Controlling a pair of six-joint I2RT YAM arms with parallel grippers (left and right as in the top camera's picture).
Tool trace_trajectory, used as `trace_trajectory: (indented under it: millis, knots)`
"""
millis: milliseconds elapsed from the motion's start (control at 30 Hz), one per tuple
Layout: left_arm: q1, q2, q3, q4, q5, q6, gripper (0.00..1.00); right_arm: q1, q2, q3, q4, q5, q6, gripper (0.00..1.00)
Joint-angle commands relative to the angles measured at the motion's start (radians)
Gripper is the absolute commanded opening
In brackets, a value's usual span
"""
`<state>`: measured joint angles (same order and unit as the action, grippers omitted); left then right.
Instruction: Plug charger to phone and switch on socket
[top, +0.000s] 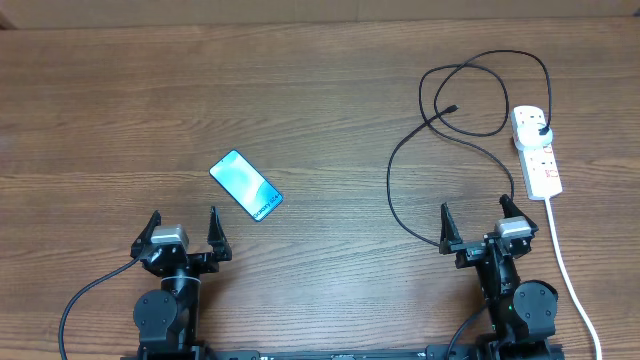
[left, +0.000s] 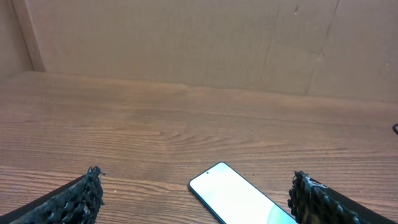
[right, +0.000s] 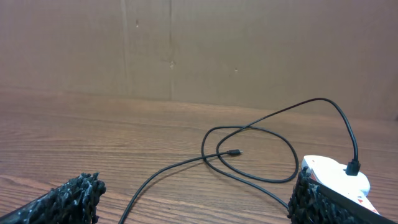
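Note:
The phone (top: 246, 185) lies flat, screen up, left of the table's middle, just ahead of my left gripper (top: 184, 229); it also shows in the left wrist view (left: 242, 198) between the open fingers. The white socket strip (top: 537, 150) lies at the right, with the white charger in its far outlet. The thin black charger cable (top: 400, 150) loops across the table; its small connector (top: 453, 108) lies free, seen in the right wrist view (right: 234, 152). My right gripper (top: 481, 222) is open and empty, near the cable and strip (right: 339, 176).
The strip's thick white cord (top: 568, 270) runs along the right side past my right arm to the front edge. A brown cardboard wall (left: 199, 43) stands behind the table.

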<state>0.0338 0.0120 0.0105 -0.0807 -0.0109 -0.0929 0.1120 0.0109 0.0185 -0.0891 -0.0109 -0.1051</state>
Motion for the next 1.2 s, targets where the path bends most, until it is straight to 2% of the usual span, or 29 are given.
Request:
trace_trajectory:
  millis: [0, 1167]
  knots:
    - [0.005, -0.006, -0.005, 0.003, 0.007, 0.027, 0.99, 0.003, -0.008, -0.011, 0.006, 0.009, -0.001, 1.00]
    - [0.005, -0.006, -0.005, 0.003, 0.007, 0.027, 1.00, 0.003, -0.008, -0.011, 0.006, 0.009, -0.001, 1.00]
